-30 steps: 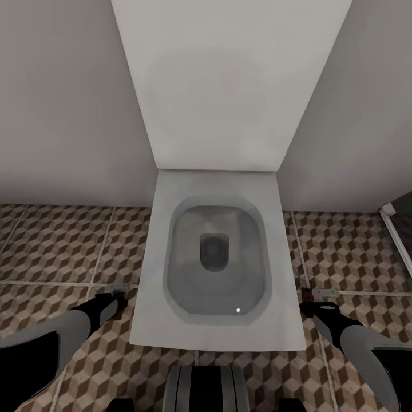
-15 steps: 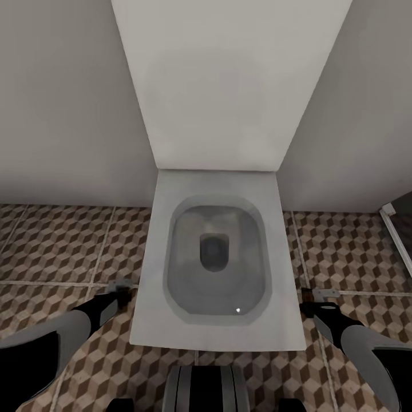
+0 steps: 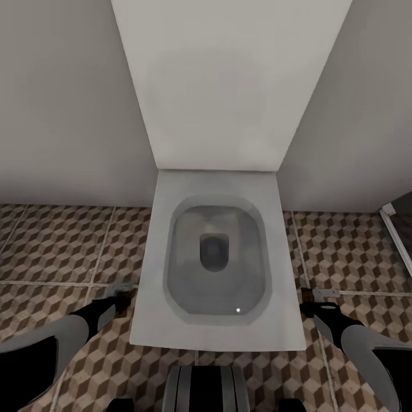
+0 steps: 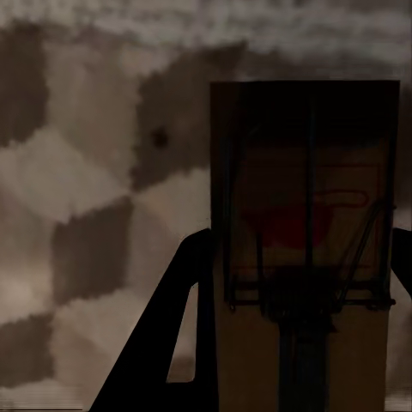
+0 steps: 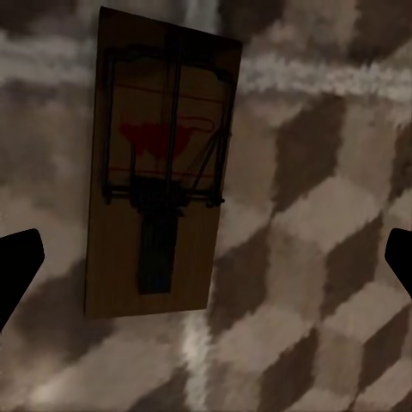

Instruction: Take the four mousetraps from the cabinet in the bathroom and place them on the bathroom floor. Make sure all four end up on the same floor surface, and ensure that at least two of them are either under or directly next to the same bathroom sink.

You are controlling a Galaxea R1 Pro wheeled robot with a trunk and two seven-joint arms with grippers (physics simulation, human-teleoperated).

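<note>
Seen from the head: a white toilet point(image 3: 214, 257) square ahead against grey walls, patterned floor tiles point(image 3: 57, 246) on both sides, the arms flanking the bowl. Left gripper point(image 3: 121, 293) low beside the toilet's left edge, right gripper point(image 3: 312, 297) just off its right edge; both tips small and dark there, with what looks like a small tan piece at each.

Up close from the left wrist: a mousetrap point(image 4: 305, 249), tan wood with dark wire and a red mark, sitting between the dark fingers point(image 4: 167, 343), apparently gripped, though contact hard to confirm in the gloom; tiles blurred behind.

From the right wrist: another mousetrap point(image 5: 159, 172) lying flat on the tiles across a pale grout line, fingertips point(image 5: 17, 266) spread wide at the frame edges, well clear of it, holding nothing.

Little room between toilet rim and either gripper; open tiles outward. Forearms cut off at the frame's bottom corners; a dark doorway edge point(image 3: 400, 229) at far right.
</note>
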